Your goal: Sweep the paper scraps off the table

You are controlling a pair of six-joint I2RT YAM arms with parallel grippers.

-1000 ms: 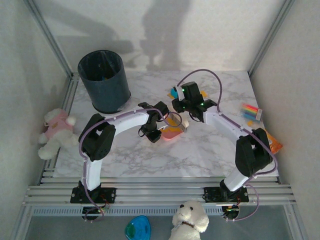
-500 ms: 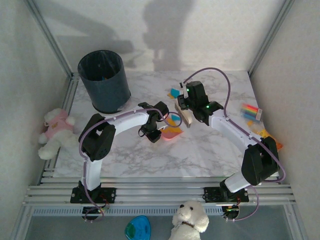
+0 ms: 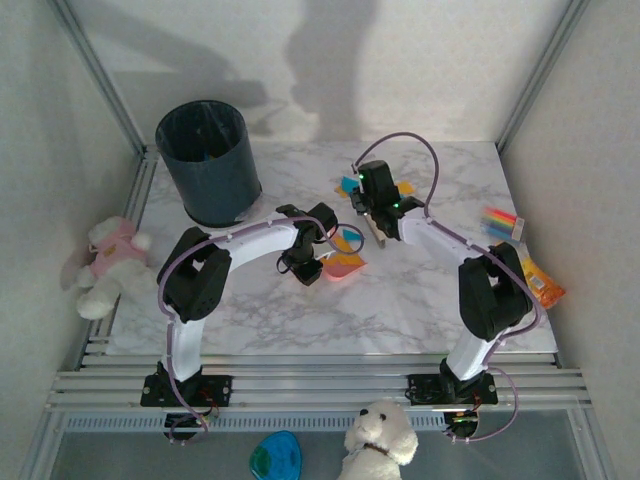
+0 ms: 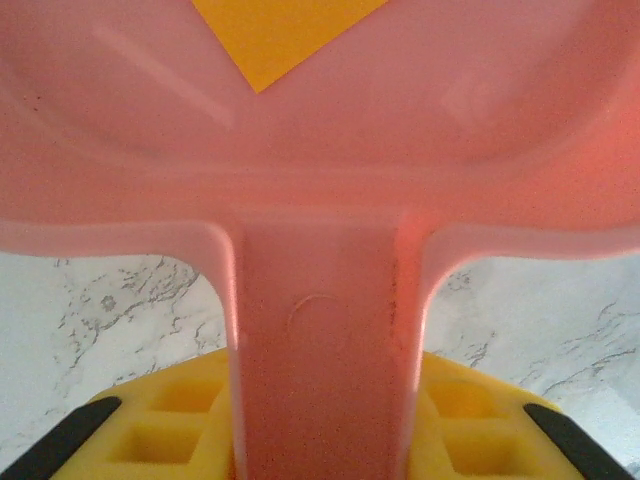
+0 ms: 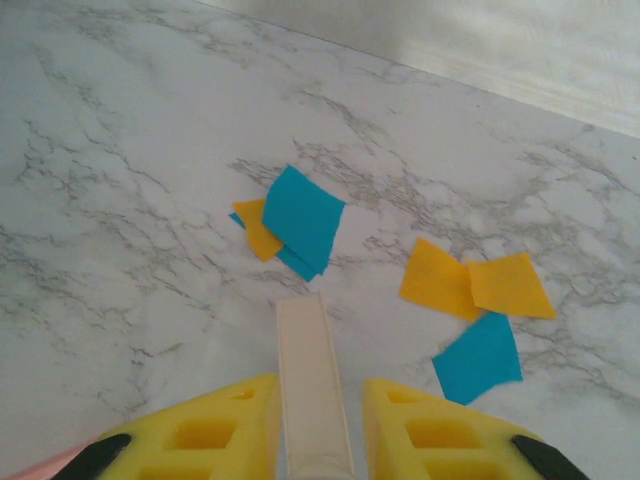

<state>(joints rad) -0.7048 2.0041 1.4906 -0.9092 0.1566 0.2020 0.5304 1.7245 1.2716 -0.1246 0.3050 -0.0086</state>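
Orange scrap (image 4: 280, 35) in the pink dustpan (image 4: 320, 200), top cut off.

Orange and teal scraps (image 5: 305, 225) lie flat in two small overlapping clusters, close together, on the white marbled table (image 5: 110, 170).

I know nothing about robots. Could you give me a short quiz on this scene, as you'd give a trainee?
1. True or false: the left gripper is shut on the pink dustpan.
2. What does the right gripper hold? A) a cream handle B) a teal scrap C) nothing
3. Fill in: the paper scraps lying on the table are orange-yellow and ____.
Key: 1 true; 2 A; 3 teal-blue.
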